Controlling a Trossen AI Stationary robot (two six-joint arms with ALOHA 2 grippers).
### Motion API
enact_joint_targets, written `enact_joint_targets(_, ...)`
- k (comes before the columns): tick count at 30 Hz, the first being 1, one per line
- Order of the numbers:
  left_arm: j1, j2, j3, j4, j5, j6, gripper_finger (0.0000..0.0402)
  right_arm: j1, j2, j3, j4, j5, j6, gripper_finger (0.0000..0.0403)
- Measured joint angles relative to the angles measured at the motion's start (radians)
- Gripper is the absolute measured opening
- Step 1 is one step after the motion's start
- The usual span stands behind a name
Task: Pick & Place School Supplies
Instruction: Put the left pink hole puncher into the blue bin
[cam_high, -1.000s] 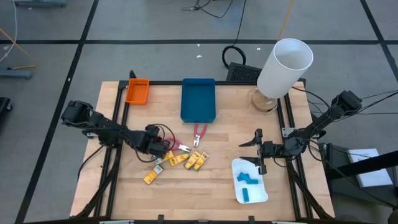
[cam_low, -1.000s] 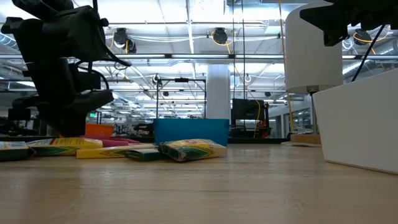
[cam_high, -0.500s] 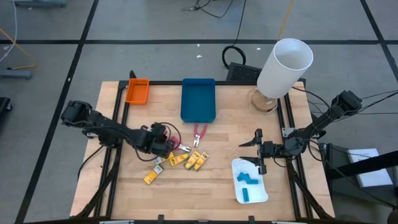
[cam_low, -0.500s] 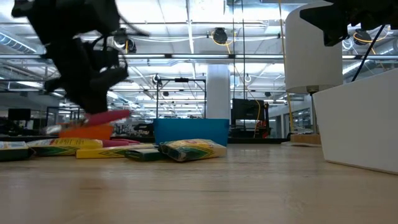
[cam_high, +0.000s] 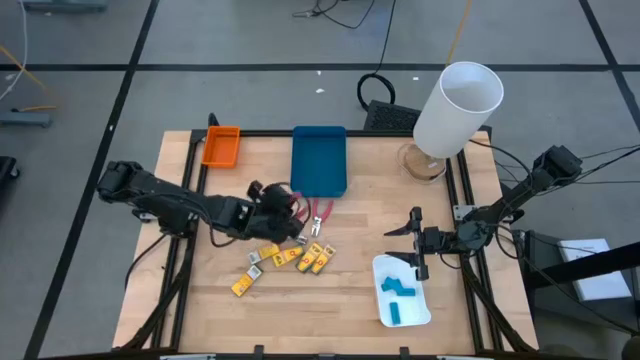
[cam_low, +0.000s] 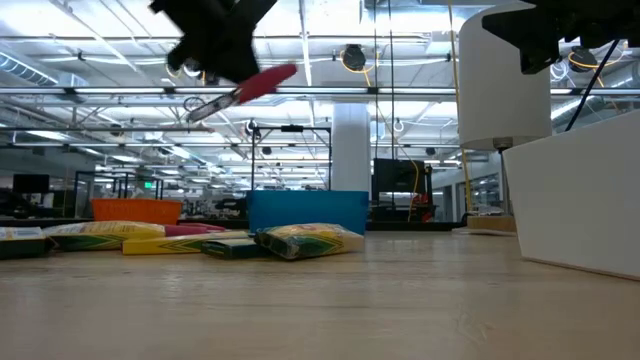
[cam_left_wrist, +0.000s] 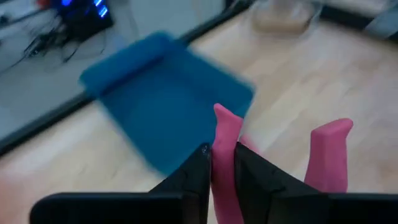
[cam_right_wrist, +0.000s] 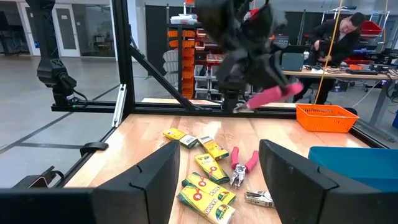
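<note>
The bench (cam_high: 360, 210) takes up the middle of the floor, with a tall white cylinder (cam_high: 456, 108) standing at its 1 o'clock corner. A blue tray (cam_high: 319, 158) lies at 12 o'clock, an orange tray (cam_high: 221, 145) at 11 o'clock, and a white tray (cam_high: 402, 291) at 5 o'clock holds light-blue blocks (cam_high: 399, 287).

The left tool (cam_high: 288, 212) hangs in the air just off the near edge of the blue tray, its fingers (cam_left_wrist: 200, 171) closed tight on one handle of pink pliers (cam_low: 245, 88), lifted well clear of the wood. A second pair of pliers (cam_high: 320, 216) lies flat just beside it, toward 3 o'clock.

Yellow boxes (cam_high: 300, 259) lie scattered around 7 o'clock of the centre.

The right tool (cam_high: 415, 243) waits over the top end of the white tray, spread wide and holding nothing.
</note>
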Motion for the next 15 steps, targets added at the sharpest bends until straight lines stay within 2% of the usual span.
enact_joint_targets(3, 0.029, 0.000, 0.006, 0.189, 0.045, 0.173, 0.0046, 0.000, 0.000, 0.000, 0.000, 0.000, 0.000, 0.0210)
enact_joint_targets(6, 0.070, 0.000, 0.006, 0.332, 0.140, 0.308, 0.0038, 0.000, 0.000, 0.000, -0.003, 0.000, 0.000, 0.0210)
enact_joint_targets(11, 0.158, 0.000, 0.006, 0.455, 0.218, 0.397, 0.0052, 0.000, 0.000, 0.000, -0.005, 0.000, 0.000, 0.0210)
enact_joint_targets(15, 0.257, 0.003, 0.006, 0.506, 0.284, 0.407, 0.0054, 0.000, 0.000, 0.000, -0.006, 0.000, -0.009, 0.0210)
